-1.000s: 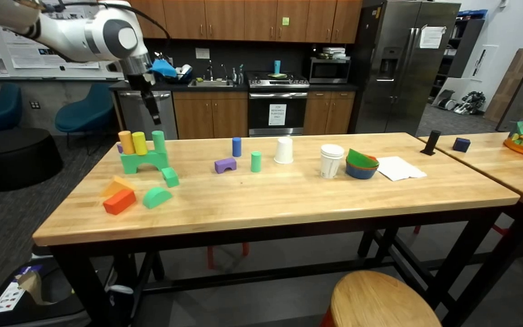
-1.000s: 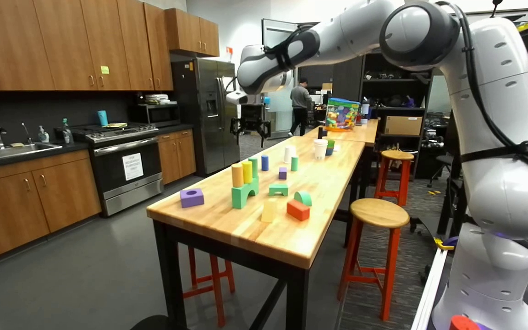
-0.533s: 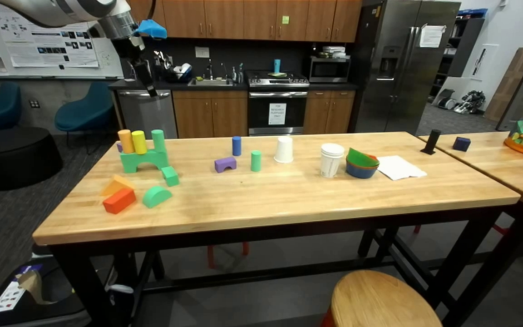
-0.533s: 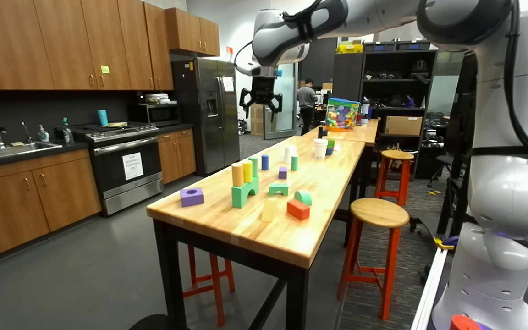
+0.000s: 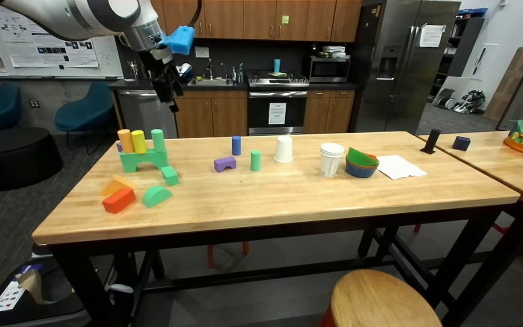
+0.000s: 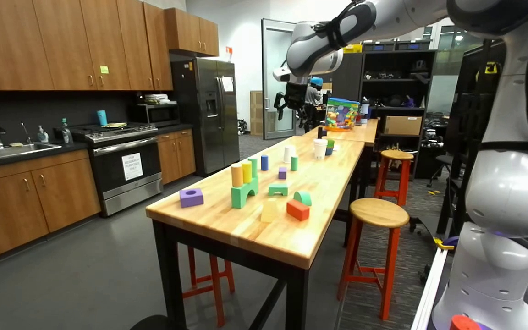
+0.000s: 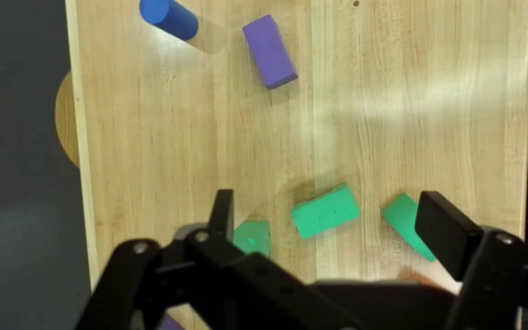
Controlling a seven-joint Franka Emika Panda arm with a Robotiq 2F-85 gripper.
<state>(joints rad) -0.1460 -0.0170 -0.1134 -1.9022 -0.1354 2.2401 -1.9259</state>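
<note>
My gripper (image 7: 330, 217) hangs high above the wooden table (image 5: 261, 195), jaws wide apart and nothing held. In the wrist view a small green bridge block (image 7: 326, 213) shows far below, between the fingers. The right finger partly covers a green half-round block (image 7: 404, 220); the left one hides part of another green piece (image 7: 252, 233). A green arch (image 6: 244, 192) carries an orange cylinder (image 6: 237, 175), a yellow cylinder (image 6: 247, 172) and a green one. A red block (image 5: 119, 200) and an orange wedge (image 5: 117, 185) lie nearby. Farther along are a purple arch (image 7: 271, 52) and a blue cylinder (image 7: 170, 19).
A purple block with a hole (image 6: 191, 197) sits by the table edge. A green cylinder (image 5: 255, 161), an upturned white cup (image 5: 283, 150), stacked cups (image 5: 331, 160), nested bowls (image 5: 361, 165) and paper (image 5: 400, 167) stretch along the table. A stool (image 6: 380, 213) stands alongside.
The gripper first rose, then shifted to the right in both exterior views and sank slightly. Its jaws stayed open, and the blocks on the table have not moved.
</note>
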